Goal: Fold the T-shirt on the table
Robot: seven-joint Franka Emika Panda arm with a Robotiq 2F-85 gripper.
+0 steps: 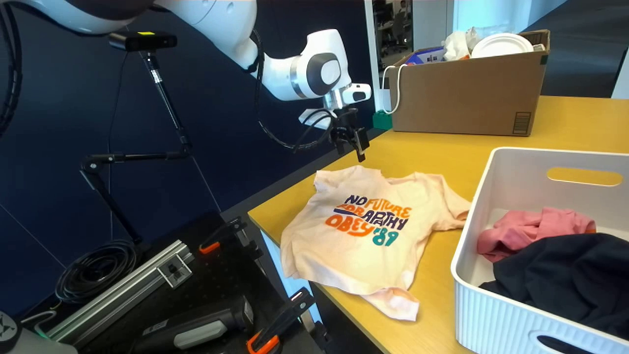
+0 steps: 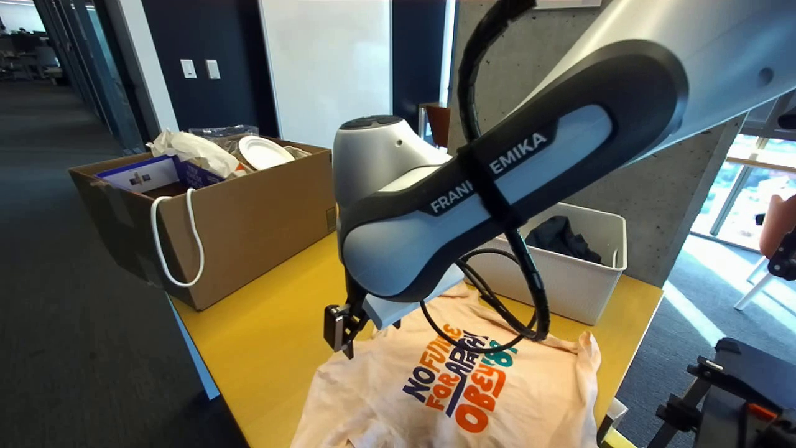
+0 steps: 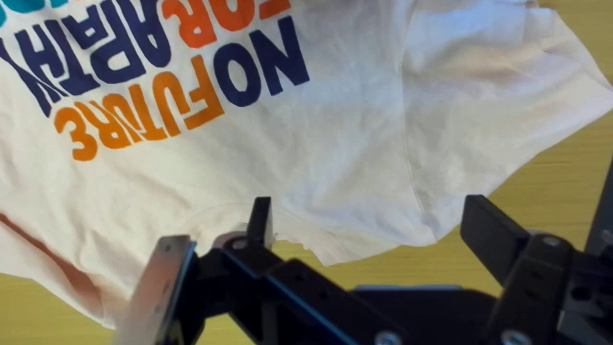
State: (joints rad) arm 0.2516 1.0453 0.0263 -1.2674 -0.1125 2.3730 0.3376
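Wrist view records claw with fingers apart near neck of shirt, which lies spread, print upward, on the desk.

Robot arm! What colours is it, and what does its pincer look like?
The arm is rounded, whitish with dark grey panels. In an exterior view, white letters say EMIKA; a black strap partly covers the word before it. A black cable runs along it. The pincer is black, with two blocky fingers and silver screws.
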